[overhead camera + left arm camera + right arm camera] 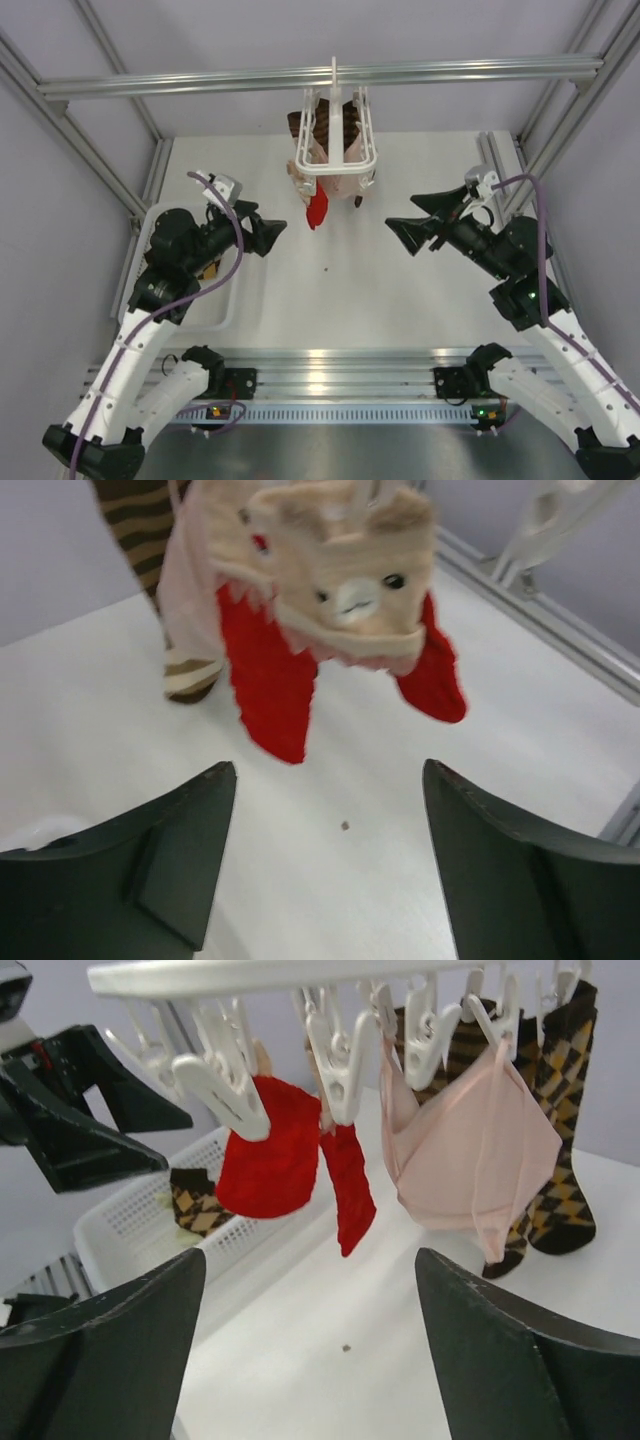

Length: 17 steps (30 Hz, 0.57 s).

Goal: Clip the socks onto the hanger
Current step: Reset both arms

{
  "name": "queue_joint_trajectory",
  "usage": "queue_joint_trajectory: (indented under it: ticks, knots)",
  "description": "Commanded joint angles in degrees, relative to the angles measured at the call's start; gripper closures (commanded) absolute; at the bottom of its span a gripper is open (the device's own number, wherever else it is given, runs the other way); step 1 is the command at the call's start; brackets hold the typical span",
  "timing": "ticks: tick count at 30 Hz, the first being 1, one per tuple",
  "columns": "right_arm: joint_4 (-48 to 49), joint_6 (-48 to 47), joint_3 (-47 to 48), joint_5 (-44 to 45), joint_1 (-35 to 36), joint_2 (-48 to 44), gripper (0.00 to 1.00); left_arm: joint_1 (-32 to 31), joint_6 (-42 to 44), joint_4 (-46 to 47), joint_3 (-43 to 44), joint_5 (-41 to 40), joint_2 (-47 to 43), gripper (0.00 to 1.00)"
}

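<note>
The white hanger hangs by its hook from the aluminium rail at the back centre; its frame and clips show in the right wrist view. Red socks, a pale pink sock and brown patterned socks hang from its clips. A beige animal-face sock hangs in front of the red ones. My left gripper is open and empty, left of the hanger. My right gripper is open and empty, right of it.
A white basket stands at the left under the left arm and holds a brown diamond-patterned sock. The aluminium rail crosses the back. A small dark speck lies on the white table between the grippers.
</note>
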Motion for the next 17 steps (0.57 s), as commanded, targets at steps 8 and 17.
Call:
queue_joint_trajectory:
  ticks: [8, 17]
  knots:
    - [-12.1, -5.7, -6.6, 8.4, -3.8, -9.9, 0.0, 9.2, 6.3, -32.4, 8.2, -10.5, 2.2, 0.02]
    - [-15.6, -4.7, -11.2, 5.9, -10.2, -15.1, 0.0, 12.2, 8.7, -36.3, 6.9, -18.2, -2.5, 0.02]
